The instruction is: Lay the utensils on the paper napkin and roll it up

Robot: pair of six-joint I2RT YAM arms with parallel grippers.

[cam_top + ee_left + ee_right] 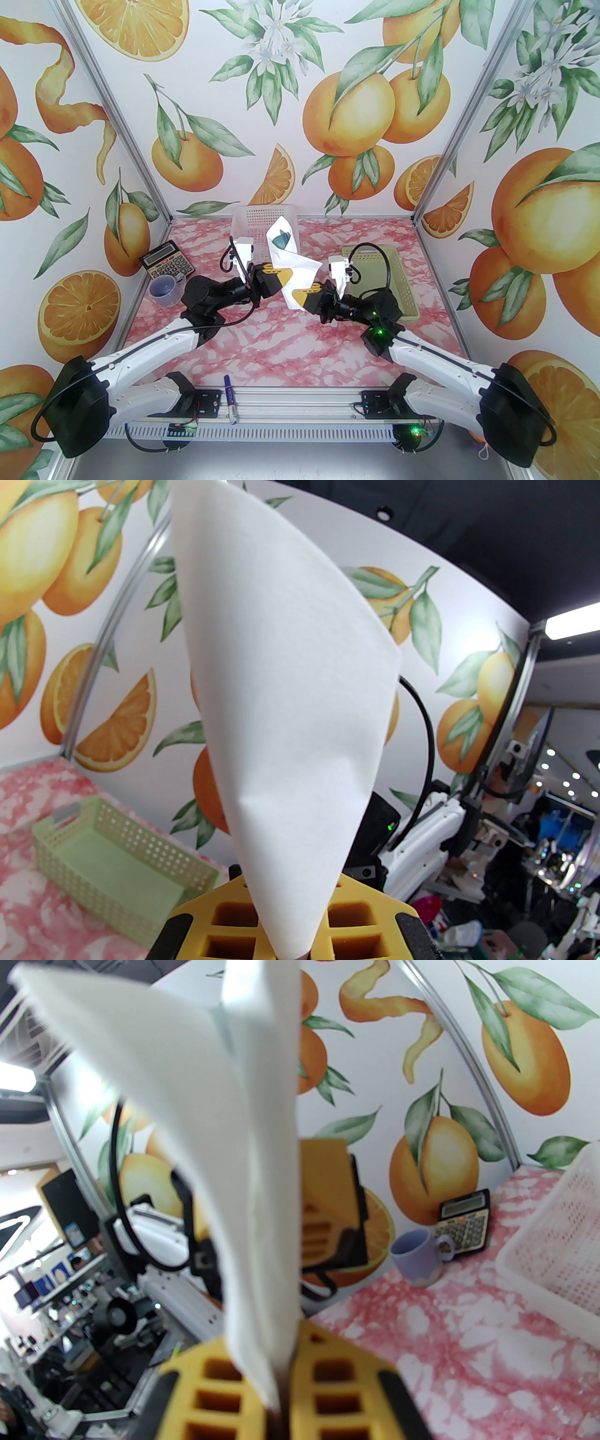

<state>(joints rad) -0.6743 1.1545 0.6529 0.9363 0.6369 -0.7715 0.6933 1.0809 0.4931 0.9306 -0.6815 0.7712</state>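
Above table [281,342], left claw [288,276], right claw [296,296] pinch napkin [287,255]

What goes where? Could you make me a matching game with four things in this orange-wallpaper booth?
Things:
1 paper napkin
2 mug
3 green basket
4 marker pen

Places:
a on the metal rail at the near edge
b left side, beside the calculator
c held up, pinched by the left gripper and right gripper
d right side, partly behind the right arm

Pairs: 1-c, 2-b, 3-d, 4-a
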